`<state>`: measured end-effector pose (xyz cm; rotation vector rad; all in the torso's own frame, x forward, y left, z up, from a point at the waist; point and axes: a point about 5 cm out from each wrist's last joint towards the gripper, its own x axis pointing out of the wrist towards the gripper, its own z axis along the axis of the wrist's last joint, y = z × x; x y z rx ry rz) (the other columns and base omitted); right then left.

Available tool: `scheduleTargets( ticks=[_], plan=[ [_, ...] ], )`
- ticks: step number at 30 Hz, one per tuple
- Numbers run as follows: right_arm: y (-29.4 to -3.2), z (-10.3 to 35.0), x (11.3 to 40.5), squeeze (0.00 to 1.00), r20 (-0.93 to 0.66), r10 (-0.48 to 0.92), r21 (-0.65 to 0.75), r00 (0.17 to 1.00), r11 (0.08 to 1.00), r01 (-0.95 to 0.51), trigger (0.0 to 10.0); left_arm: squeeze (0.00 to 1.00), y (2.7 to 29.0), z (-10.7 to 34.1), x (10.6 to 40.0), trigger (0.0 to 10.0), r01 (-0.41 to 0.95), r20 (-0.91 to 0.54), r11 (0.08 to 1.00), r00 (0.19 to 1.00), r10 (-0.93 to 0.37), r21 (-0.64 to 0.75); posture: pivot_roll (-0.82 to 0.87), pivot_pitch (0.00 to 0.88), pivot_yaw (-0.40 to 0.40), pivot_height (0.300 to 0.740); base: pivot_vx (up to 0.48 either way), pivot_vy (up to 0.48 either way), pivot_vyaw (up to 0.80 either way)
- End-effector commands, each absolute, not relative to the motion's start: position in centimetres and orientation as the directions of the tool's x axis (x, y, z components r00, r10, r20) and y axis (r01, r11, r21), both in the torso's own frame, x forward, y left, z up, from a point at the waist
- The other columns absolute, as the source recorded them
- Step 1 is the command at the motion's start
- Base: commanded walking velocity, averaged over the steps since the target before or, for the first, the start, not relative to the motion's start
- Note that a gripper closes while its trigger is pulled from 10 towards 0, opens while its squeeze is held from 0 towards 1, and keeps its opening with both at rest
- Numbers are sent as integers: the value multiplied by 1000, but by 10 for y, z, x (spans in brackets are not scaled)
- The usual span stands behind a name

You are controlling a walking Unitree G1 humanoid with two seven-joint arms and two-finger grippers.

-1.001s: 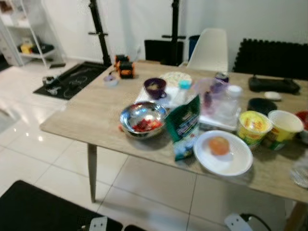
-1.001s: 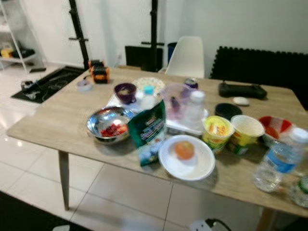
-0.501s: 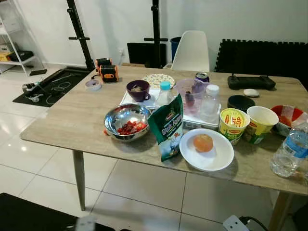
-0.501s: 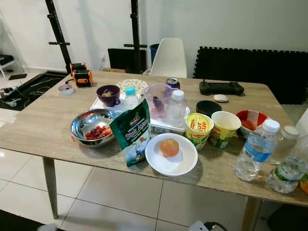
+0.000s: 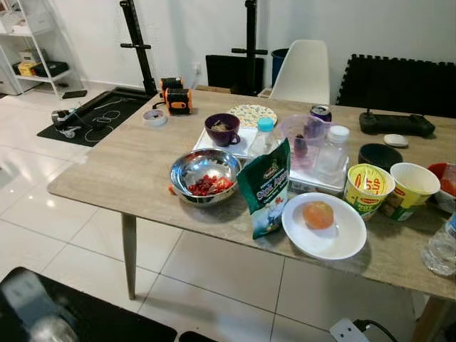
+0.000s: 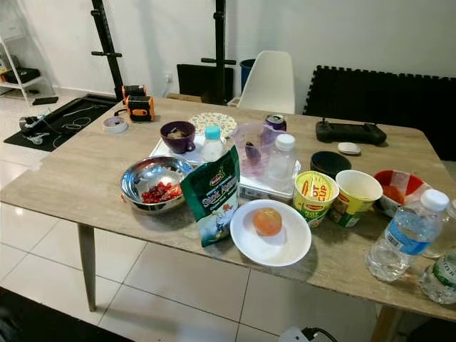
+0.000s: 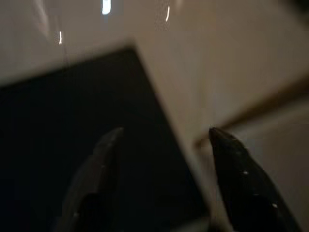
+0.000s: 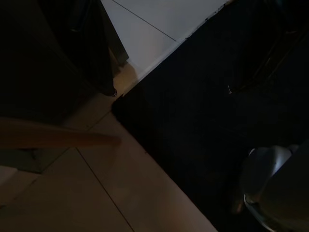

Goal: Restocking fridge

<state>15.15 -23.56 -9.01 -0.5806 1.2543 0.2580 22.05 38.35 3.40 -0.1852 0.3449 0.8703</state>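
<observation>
Camera shift: head views are panning since half a second ago; desk items are keeping their places among themselves.
Desk [image 6: 64, 178]: carrying everything, standing ahead of the robot.
White plate [image 6: 271, 242]: sitting at the near edge, holding an orange fruit [image 6: 267, 221].
Steel bowl [image 6: 153, 184]: resting left of the green bag [image 6: 214, 203], red pieces inside.
Water bottle [image 6: 402, 235]: standing upright at the far right.
Left tool [image 7: 161, 140]: held at about table height over floor and dark mat, fingers spread wide, holding nothing.
Right tool: fingers not discernible in the dark wrist view.
Key relation: goods are lying forward of both arms; plate and bottle are probably nearer the right arm.
</observation>
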Motion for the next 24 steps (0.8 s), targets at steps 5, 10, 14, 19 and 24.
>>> scheduleTargets(
  ticks=[5, 10, 14, 19, 24],
  plan=[
    [-236, -90, 153, 0, -944, -122, -266, 308, 831, -488, 10000, 1000, 402, 87, 249, 10000, -761, -170, 647, 645, 745, -55, -62, 0, 20, 740, 0, 0, 0],
    [-236, -89, 153, 0, -944, -120, -265, 307, 831, -489, 10000, 1000, 394, 151, 293, 10000, -605, 72, 795, 793, 606, -30, -59, 0, 21, 740, 0, 0, 0],
    [-236, -89, 153, 0, -944, -120, -265, 308, 832, -488, 10000, 1000, 376, 178, 316, 10000, -481, 169, 875, 859, 483, -57, -58, 0, 24, 740, 0, 0, 0],
    [-237, -89, 153, 0, -944, -120, -265, 308, 834, -484, 10000, 1000, 320, 197, 354, 10000, -119, 202, 992, 973, 110, 33, -62, 0, 29, 740, 0, 0, 0],
    [-237, -89, 153, 0, -943, -121, -265, 309, 834, -484, 10000, 0, 287, 206, 366, 10000, 188, 85, 926, 970, -228, 328, -63, 0, 27, 740, 0, 0, 0]
  ],
)
